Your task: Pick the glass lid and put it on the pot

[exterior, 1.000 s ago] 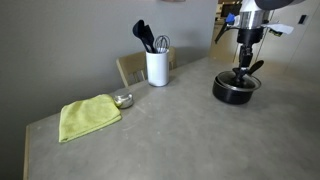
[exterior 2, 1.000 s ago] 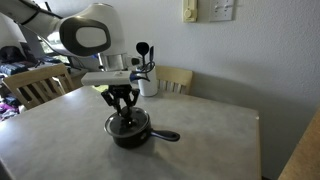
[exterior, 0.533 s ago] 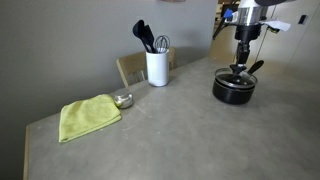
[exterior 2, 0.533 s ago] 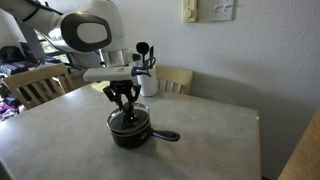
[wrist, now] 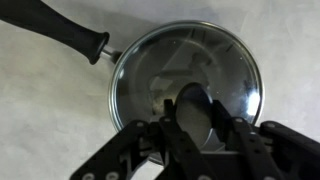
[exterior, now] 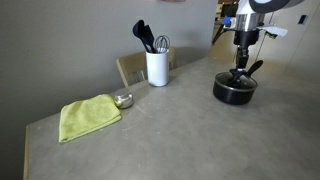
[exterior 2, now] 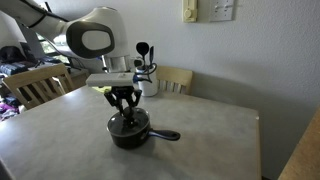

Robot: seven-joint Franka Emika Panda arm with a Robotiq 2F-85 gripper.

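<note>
**Exterior view, table seen lengthwise.** The pot (exterior: 235, 90) is seen near the far edge of the table (exterior: 170, 135). The glass lid (exterior: 236, 82) is laid across the pot's rim. The gripper (exterior: 240, 76) is held straight down over the pot, its tips at the lid. One link is seen thrown out to the side, but the jaws are judged clamped, not spread. Compared with half a second ago, the wrist is noted a touch lower. A white utensil holder (exterior: 157, 67) is placed well apart from the pot, and a green cloth (exterior: 88, 117) and a small metal bowl (exterior: 123, 100) farther off still.

**Exterior view, facing the wall.** The pot (exterior 2: 130, 133) is seen with its handle (exterior 2: 165, 135) pointed away from the arm. The gripper (exterior 2: 123, 113) is set directly above the pot. Against the earlier pictures only a small rise and dip of the wrist is recorded; the pot is not shifted.

**Wrist view.** The glass lid (wrist: 150, 75) is found seated square on the pot, metal rim matched all round. The pot's handle (wrist: 65, 32) is led off from the rim. The black knob (wrist: 195, 105) is framed between the jaws of the gripper (wrist: 200, 120): still held.

**Judgement.** Placement is taken as done. Only opening the jaws and a straight lift clear of the knob are thought to be left.
</note>
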